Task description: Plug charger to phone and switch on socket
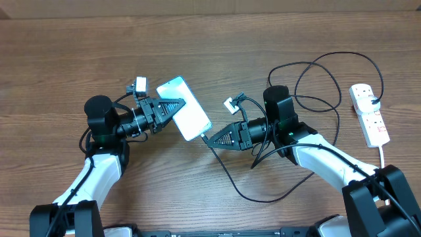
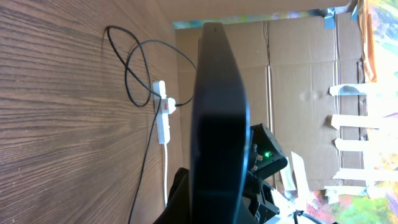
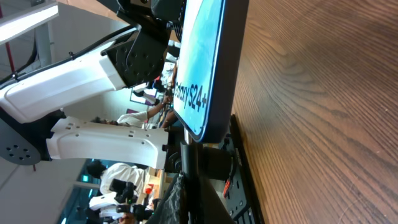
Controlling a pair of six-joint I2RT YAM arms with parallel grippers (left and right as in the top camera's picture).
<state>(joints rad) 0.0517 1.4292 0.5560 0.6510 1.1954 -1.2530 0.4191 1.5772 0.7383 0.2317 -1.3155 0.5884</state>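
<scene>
As the right wrist camera sits closest, nearest item: the phone [image 3: 208,56], seen edge-on, black rim, lit light-blue screen.
Legible writing: "alaxyS24+" printed on the screen near the short end that faces this camera; the first letter is cut off by the rim.
Phone position: over the wooden table [image 1: 99,39] at mid-width, between the two arms, lying at a diagonal in the overhead view [image 1: 191,118]. The left wrist view shows only its dark back and edge [image 2: 217,124].
Left gripper [image 1: 172,107]: jaws clamped on the phone's long side near its far end.
Right gripper [image 1: 209,137]: jaws narrow, closed on the connector end of the charger [image 1: 227,176] and set against the phone's near short end. The connector tip is hidden, so seating in the port cannot be confirmed.
Charger run: thin black cable drops from the right gripper, curves under the right arm, then lies in loose loops further back and to the right.
White plug [image 1: 373,101]: seated in the socket.
Socket [image 1: 370,115]: white power strip at the far right of the table, well apart from the phone, thick white cord trailing forward. A red mark shows on it [image 2: 163,115]; switch position cannot be told.
Backdrop: cardboard wall [image 2: 298,81] behind the table.
</scene>
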